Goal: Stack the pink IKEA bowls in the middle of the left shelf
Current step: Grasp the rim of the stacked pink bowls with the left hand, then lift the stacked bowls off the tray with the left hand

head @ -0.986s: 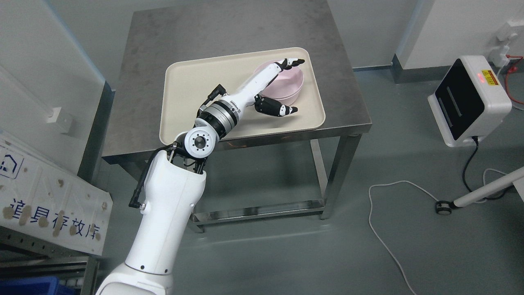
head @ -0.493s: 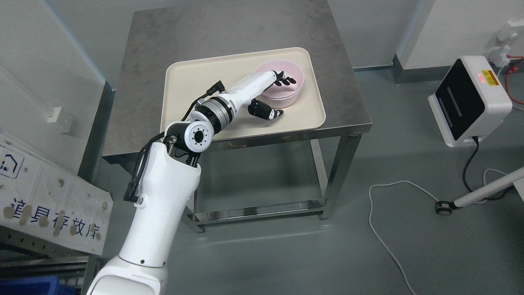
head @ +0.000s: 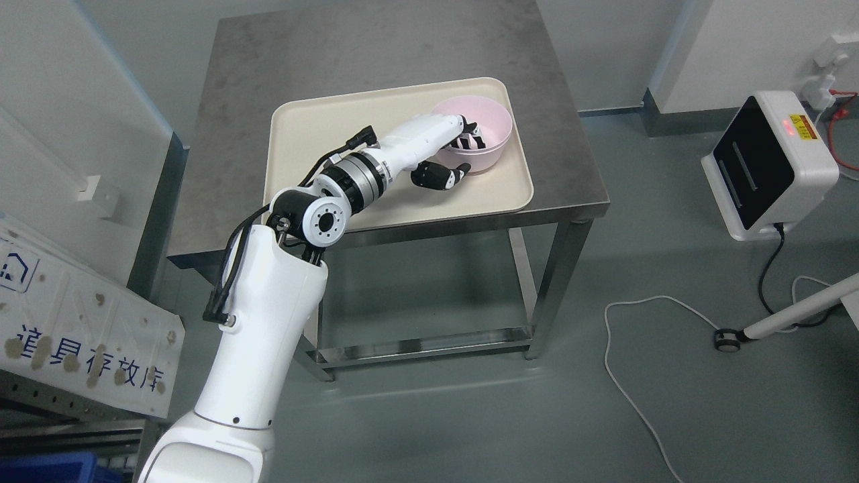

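A pink bowl is over the back right corner of a beige tray on a steel table. It is tilted, its opening facing up and toward me. My left hand is shut on the bowl's near rim: the fingers are curled inside it and the thumb presses on the outside below. Whether the bowl still touches the tray is hard to tell. The right arm is out of view.
A white and black device stands on the floor at the right, with cables trailing near it. A white sign panel and a metal shelf frame are at the lower left, with a blue bin below.
My left hand drew back, curled its fingers over the bowl's near rim and closed on it. The bowl has tipped and shifted slightly right and up on the tray.
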You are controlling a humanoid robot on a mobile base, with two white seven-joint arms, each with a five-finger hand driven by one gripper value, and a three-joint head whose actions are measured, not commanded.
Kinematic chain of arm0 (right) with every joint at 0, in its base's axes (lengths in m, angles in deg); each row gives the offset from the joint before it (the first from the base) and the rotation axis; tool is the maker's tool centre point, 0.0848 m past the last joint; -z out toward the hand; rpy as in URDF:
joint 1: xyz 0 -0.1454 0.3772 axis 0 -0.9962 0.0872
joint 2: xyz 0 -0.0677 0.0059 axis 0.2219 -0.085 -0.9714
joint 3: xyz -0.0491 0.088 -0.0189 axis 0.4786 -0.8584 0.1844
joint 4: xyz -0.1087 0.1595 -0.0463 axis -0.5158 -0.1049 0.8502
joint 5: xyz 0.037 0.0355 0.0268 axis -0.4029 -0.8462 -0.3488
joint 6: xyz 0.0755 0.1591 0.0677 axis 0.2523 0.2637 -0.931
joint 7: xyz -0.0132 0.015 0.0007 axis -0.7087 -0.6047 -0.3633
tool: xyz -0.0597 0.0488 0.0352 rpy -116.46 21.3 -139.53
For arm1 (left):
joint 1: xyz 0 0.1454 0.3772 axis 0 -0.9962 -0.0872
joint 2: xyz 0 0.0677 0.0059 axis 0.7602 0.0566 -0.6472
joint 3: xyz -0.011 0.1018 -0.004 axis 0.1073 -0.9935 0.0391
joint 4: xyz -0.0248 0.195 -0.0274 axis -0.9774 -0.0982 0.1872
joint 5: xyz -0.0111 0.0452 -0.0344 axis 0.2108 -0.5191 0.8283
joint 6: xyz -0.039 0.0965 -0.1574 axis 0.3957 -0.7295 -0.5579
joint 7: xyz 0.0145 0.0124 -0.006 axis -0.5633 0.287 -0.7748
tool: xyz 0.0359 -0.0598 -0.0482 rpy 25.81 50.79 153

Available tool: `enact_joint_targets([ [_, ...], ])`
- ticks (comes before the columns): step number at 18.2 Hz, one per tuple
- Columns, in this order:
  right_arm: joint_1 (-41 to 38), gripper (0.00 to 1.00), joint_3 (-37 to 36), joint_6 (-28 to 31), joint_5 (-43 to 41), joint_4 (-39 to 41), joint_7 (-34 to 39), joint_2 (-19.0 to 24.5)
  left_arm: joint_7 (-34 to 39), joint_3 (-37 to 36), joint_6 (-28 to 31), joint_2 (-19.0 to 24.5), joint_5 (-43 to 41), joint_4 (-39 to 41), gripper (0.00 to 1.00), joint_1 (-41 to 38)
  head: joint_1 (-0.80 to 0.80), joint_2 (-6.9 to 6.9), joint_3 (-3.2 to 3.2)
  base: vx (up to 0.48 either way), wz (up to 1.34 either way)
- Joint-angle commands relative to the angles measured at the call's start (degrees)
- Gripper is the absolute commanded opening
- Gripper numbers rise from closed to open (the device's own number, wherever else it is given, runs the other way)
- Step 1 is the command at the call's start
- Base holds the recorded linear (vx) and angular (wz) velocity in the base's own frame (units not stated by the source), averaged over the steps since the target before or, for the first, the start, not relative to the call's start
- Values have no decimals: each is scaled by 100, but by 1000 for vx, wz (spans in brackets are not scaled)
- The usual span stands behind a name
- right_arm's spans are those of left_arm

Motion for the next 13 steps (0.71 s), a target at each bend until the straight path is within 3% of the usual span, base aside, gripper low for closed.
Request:
enact_joint_targets([
  [1, 0, 100, -62, 4, 44, -1, 1, -100, -36, 748, -214, -110, 28, -81, 0, 105, 0, 0, 0, 0, 0],
  [4, 0, 100, -62, 4, 44, -1, 1, -100, -202, 1355, -293, -110, 378, 358, 0, 299, 0, 0, 0, 0, 0],
  [13, 0, 100, -62, 4, 44, -1, 1, -100, -274, 1752, -293, -110, 749, 1194, 1, 308, 0, 0, 0, 0, 0],
])
